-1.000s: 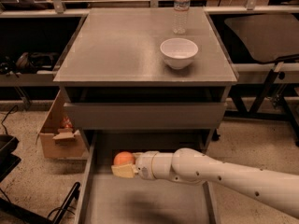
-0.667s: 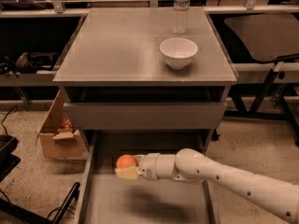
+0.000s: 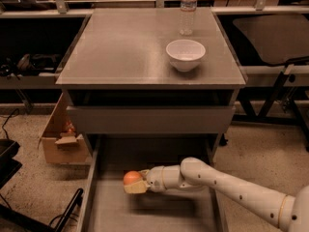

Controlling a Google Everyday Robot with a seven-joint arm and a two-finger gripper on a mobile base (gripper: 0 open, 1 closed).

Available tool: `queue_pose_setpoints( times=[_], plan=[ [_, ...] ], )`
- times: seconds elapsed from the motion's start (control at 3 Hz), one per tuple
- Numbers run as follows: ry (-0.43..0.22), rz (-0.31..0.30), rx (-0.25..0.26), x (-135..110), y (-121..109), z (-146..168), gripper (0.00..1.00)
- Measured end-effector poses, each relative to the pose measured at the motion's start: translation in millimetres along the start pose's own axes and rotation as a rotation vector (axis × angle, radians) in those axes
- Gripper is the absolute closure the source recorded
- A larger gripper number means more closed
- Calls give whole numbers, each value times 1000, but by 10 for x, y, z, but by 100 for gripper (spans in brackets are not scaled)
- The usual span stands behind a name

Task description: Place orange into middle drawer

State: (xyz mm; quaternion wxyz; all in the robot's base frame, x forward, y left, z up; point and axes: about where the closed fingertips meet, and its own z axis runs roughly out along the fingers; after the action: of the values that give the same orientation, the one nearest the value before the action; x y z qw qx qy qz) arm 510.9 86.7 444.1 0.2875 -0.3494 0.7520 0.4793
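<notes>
The orange (image 3: 131, 177) is small, round and bright, held at the tip of my gripper (image 3: 134, 182). The gripper is shut on it and holds it just above the floor of the middle drawer (image 3: 108, 204), left of the drawer's centre. The drawer is pulled out wide, long and grey, with low side walls. My white arm (image 3: 227, 187) reaches in from the lower right across the drawer.
A white bowl (image 3: 185, 54) and a water bottle (image 3: 188, 8) stand on the cabinet top (image 3: 120, 47). A shut drawer front (image 3: 149, 120) sits above the open drawer. A cardboard box (image 3: 60, 139) stands on the floor at the left, with black gear at the bottom left.
The gripper with the orange has shifted slightly to the right and a little lower over the drawer floor. The bowl and bottle have not moved.
</notes>
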Motion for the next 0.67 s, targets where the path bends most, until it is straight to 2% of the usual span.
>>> queue_pose_setpoints(
  times=[0.67],
  plan=[
    [64, 77, -33, 437, -223, 264, 100]
  ],
)
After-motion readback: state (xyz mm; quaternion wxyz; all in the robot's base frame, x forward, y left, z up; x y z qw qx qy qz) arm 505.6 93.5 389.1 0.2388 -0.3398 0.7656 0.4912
